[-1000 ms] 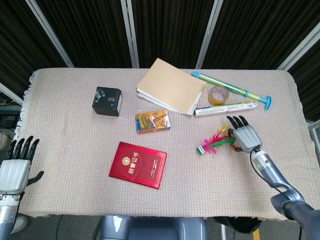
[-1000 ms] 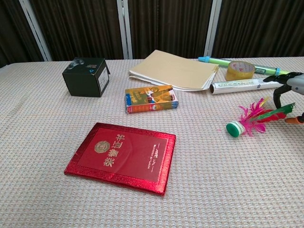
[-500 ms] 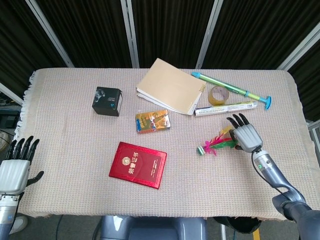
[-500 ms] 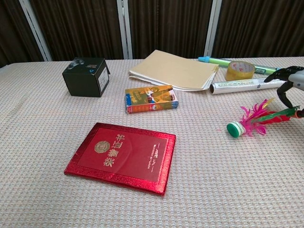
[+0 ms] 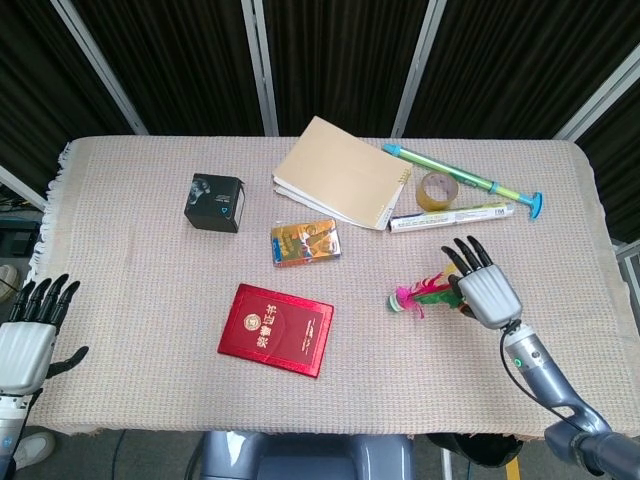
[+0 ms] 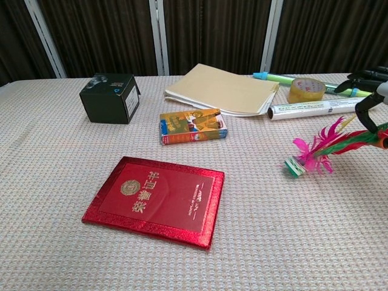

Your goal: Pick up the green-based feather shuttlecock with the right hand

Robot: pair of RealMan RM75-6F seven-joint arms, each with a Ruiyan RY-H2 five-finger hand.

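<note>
On the woven tabletop, the left hand, seen only from the head view, rests empty with fingers spread, while the right hand pinches the feather end of the green-based feather shuttlecock, which the chest view shows raised, base angled down.

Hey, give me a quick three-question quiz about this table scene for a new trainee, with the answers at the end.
1. True or false: the right hand holds the shuttlecock by its feathers.
2. Which thing lies nearest the red booklet? A) tape roll B) orange packet C) black box
3. Fill in: the left hand is at the table's ____ edge in the head view, holding nothing.

Key:
1. True; the green base points away from the hand.
2. B, the orange packet.
3. Left.
</note>
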